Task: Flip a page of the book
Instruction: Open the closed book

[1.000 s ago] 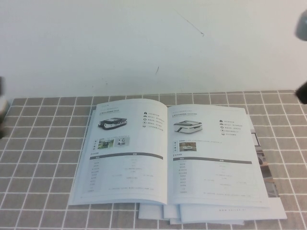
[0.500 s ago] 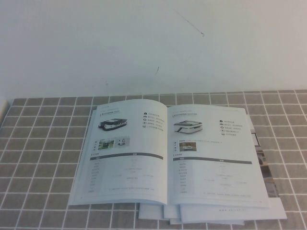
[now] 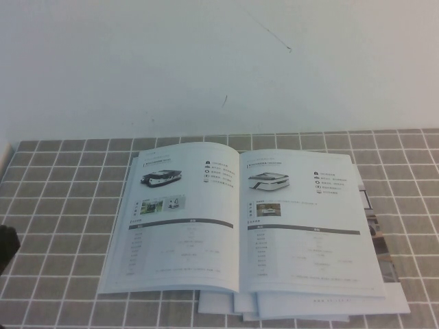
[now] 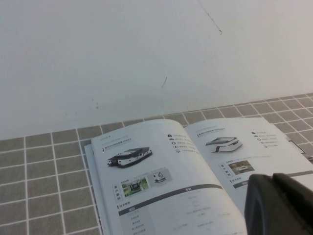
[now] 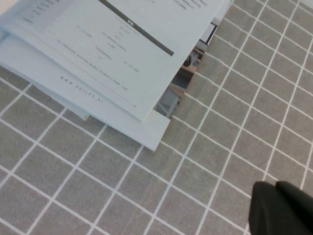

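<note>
The book (image 3: 240,219) lies open and flat on the grey checked cloth, on top of other white booklets. Its left page (image 3: 180,219) and right page (image 3: 309,226) each show a machine photo above a grey-headed table; their other faces are hidden. The book also shows in the left wrist view (image 4: 161,176). My left gripper (image 4: 272,177) is shut and empty, held up to the left of the book, clear of the paper. Only a dark part of my left arm (image 3: 7,248) shows at the high view's left edge. My right gripper (image 5: 275,185) is shut and empty, over the cloth beside the stack's near right corner (image 5: 154,139).
Several white booklets (image 3: 309,308) stick out under the book at the front. A printed sheet with photos (image 3: 384,240) sticks out at the right. A white wall (image 3: 219,68) rises behind the table. The checked cloth (image 3: 55,205) lies bare on the book's left.
The dark arm parts at the left and right edges a second ago left the high view. A dark part now shows lower at the left edge. The book has not moved.
</note>
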Controlling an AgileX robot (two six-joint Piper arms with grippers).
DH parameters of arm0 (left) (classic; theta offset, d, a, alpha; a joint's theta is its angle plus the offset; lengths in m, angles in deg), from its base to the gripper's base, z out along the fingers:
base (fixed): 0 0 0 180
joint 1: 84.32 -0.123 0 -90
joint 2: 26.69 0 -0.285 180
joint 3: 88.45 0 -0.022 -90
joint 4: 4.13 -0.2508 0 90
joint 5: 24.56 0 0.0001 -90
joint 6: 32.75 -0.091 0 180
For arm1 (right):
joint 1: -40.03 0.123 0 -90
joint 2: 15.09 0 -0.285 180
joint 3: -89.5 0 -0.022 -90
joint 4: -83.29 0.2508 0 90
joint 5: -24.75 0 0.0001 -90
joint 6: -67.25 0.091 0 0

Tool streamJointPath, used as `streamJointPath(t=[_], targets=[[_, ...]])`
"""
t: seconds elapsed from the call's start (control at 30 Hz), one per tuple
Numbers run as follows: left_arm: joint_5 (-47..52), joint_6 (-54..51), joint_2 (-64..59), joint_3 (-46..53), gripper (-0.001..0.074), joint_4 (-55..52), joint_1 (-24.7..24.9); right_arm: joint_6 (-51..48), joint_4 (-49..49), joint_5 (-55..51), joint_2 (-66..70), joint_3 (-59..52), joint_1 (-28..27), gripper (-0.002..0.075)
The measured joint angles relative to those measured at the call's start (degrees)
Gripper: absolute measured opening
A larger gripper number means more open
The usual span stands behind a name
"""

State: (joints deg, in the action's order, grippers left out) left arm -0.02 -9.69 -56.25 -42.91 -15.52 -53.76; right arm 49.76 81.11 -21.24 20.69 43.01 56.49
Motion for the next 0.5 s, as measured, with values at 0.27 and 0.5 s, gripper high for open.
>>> streamJointPath(t=[0.27,0.5], targets=[[-4.6,-1.4,-0.1,4.5,-0.0004,-0.1,0.0,0.0,4.3,2.3,-13.9,-7.1,0.0,0.0],[-5.4,-1.4,-0.1,5.8,-0.0004,-0.2,0.0,0.0,5.0,2.6,-16.0,-7.8,0.0,0.0]])
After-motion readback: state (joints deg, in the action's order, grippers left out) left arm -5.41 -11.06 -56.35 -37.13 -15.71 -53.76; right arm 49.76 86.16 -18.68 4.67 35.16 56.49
